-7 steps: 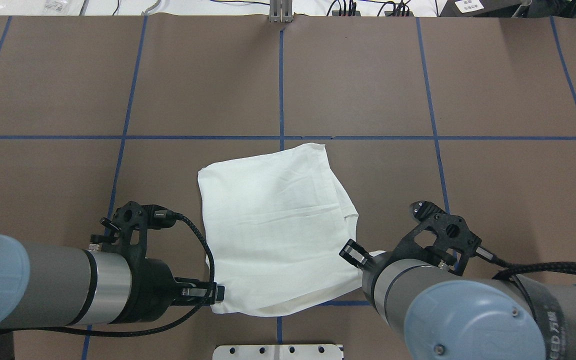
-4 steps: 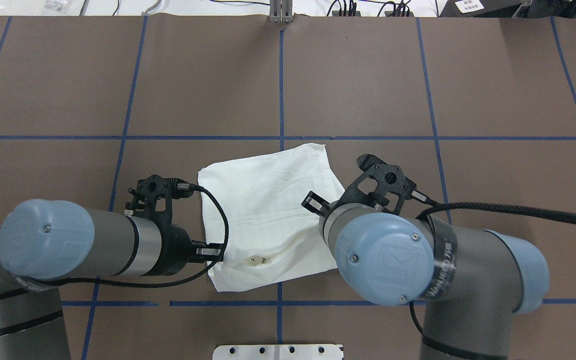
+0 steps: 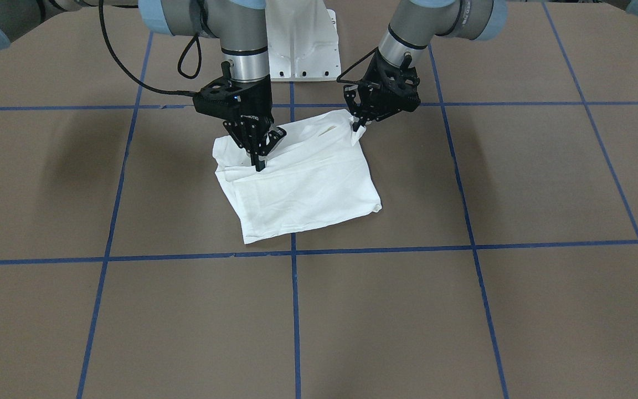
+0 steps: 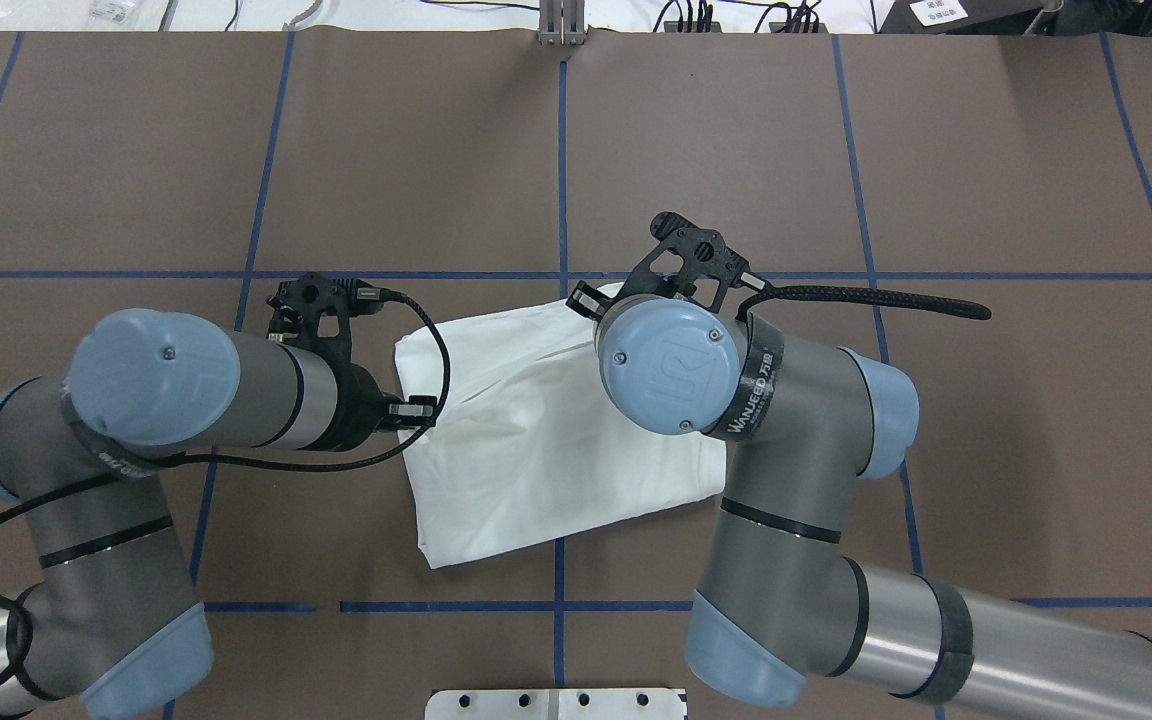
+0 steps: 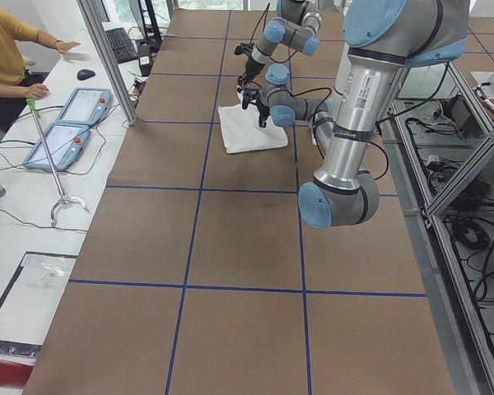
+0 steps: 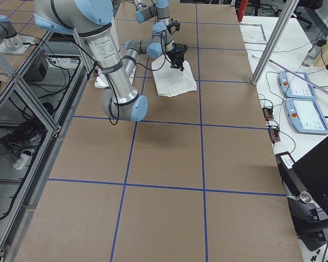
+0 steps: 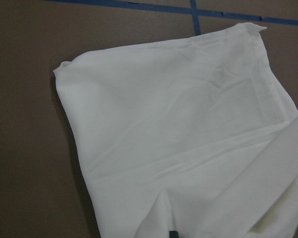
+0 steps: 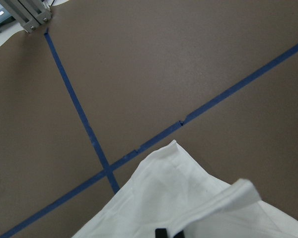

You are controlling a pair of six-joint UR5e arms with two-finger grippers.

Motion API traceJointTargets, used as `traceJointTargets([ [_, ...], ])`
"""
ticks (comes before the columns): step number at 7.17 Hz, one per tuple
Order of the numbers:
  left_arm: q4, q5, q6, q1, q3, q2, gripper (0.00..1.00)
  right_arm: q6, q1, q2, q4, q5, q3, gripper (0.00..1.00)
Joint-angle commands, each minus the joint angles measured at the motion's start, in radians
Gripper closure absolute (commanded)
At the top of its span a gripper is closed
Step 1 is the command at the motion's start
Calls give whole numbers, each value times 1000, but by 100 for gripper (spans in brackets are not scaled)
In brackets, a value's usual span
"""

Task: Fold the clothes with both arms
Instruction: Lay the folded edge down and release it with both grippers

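The broad brown tabletop (image 4: 836, 150), marked into squares by blue tape lines (image 4: 563, 150), carries a white, soft-looking long-sleeved T-shirt (image 4: 536, 450). It lies folded into a rough rectangle on the robot's side of the tabletop, across the central tape line and between the two arms. Only plain white cloth shows. The grey jointed left arm (image 4: 236, 390) comes in at the shirt's left edge. The grey jointed right arm (image 4: 796, 400) bends over its right part and hides some of it from above.

The black two-finger left gripper (image 3: 359, 128) looks closed on the cloth at that left edge, where a small peak of fabric rises off the tabletop to its tips. The black two-finger right gripper (image 3: 258, 163) points down at a slant with its fingers drawn together. Its wrist view shows a flap lifted close to the lens, so it too seems to be pinching the shirt.

The shirt should handle as light and limp, with no stiffness: it will likely sag between two holds, and its stacked layers may slide apart. The best holds are probably corners or hems on one edge, pinching every layer, with both kept level so the fold lands square. Damage is unlikely; a dropped layer or a skewed crease is the likelier fault.
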Motion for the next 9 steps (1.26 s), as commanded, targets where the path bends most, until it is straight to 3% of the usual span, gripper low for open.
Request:
traceJointTargets([
  [1,0,-3,45,-54,106,-75,100,-26,24,22,43,1,-93,100],
  [6,-6,19,53,-129,273,-131,100,-46,34,53,116,-1,-233,100],
  [7,-22,19,93,-138,287,-132,2,-87,38,54,114,-2,-244,8],
  [8,-45,14,205,-161,283,-133,0,-101,41,73,114,1,-244,0],
  [9,-45,7,222,-172,280,-132,0,-112,56,74,116,9,-244,0],
])
